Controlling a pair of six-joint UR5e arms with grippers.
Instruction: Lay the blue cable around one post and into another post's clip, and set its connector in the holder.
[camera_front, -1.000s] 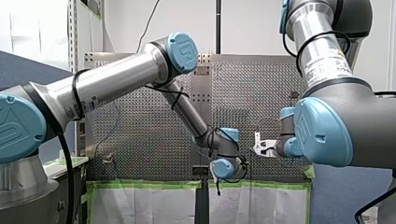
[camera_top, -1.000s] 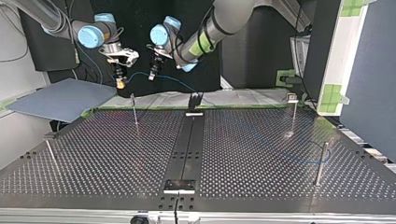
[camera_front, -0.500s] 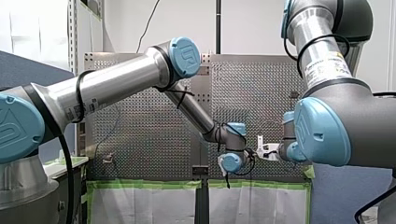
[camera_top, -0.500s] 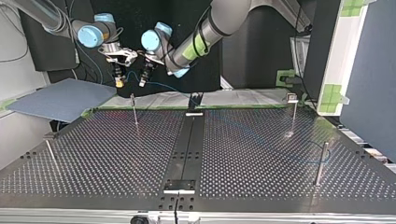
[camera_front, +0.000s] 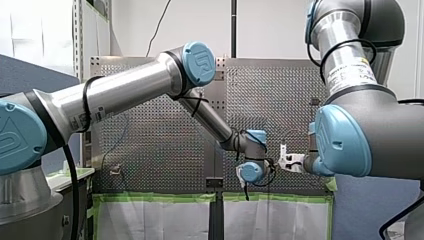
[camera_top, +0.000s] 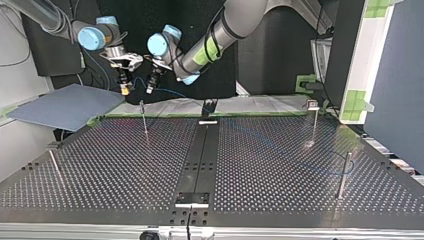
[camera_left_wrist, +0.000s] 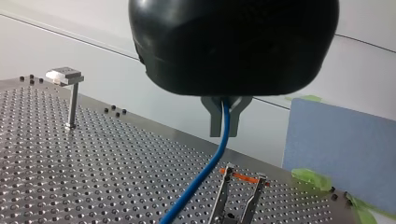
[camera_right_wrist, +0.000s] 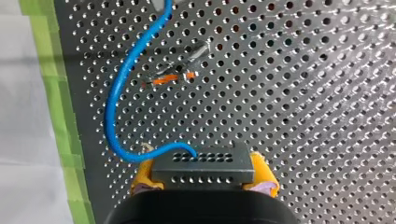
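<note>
Blue-sheathed thin cable (camera_left_wrist: 201, 179) was pinched between the shut metal fingers (camera_left_wrist: 215, 119) of my left gripper (camera_left_wrist: 223, 133) and hung from them down toward the perforated metal table (camera_left_wrist: 93, 177). My right gripper (camera_right_wrist: 203, 173) had its yellow pads (camera_right_wrist: 141, 179) closed against the two sides of the dark grey perforated block connector (camera_right_wrist: 203, 161) at the cable's end. From the connector the cable curled out in a loop and ran on ahead of that gripper.

In the top view both grippers hung in the air beyond the table's far edge, toward the left, close together but apart, with a short sagging stretch of cable between them. From my left gripper the cable trailed right, past the black bracket (camera_top: 208, 107) at the far end of the dark centre strip. It then crossed the table's right half to the plain metal post (camera_top: 343, 175) near the right edge; whether it touched that post I could not tell. A thin clip-topped post (camera_top: 143, 116) with an orange mark stood under the grippers at the far left, and the cable passed beside it.
</note>
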